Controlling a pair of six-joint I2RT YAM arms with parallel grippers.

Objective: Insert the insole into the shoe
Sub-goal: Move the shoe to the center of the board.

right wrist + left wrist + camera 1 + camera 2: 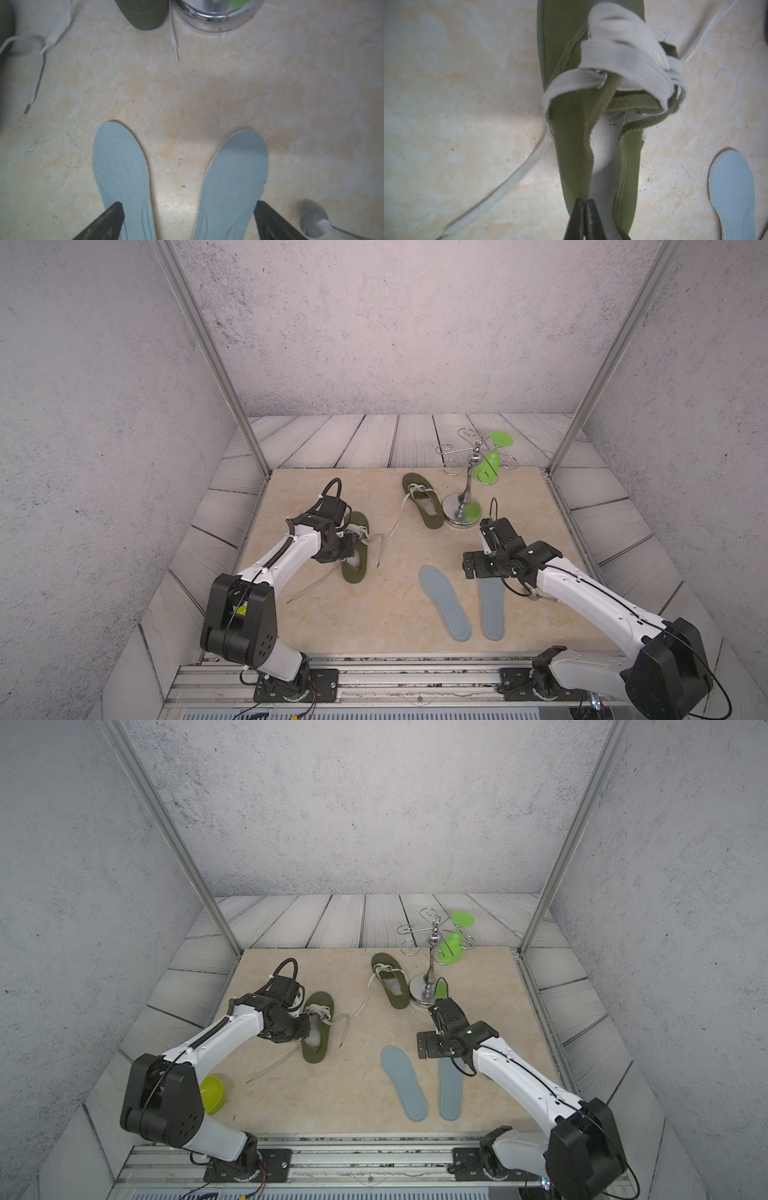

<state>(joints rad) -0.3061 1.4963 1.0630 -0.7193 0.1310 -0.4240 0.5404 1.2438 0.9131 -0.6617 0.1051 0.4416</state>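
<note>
An olive green shoe with loose white laces lies on the tan board at the left. My left gripper is shut on the near side edge of the shoe's collar, and the pale lining shows inside the opening. Two blue-grey insoles lie side by side at the front right. My right gripper hangs open above them, one finger over each insole, with nothing between its fingers. In both top views the right gripper is at the insoles' far ends.
A second olive shoe lies at the back, next to a chrome stand that carries a green glass. Laces trail across the board between the shoes. A yellow-green bowl sits behind the left arm. A grey spoon lies beside the right insole.
</note>
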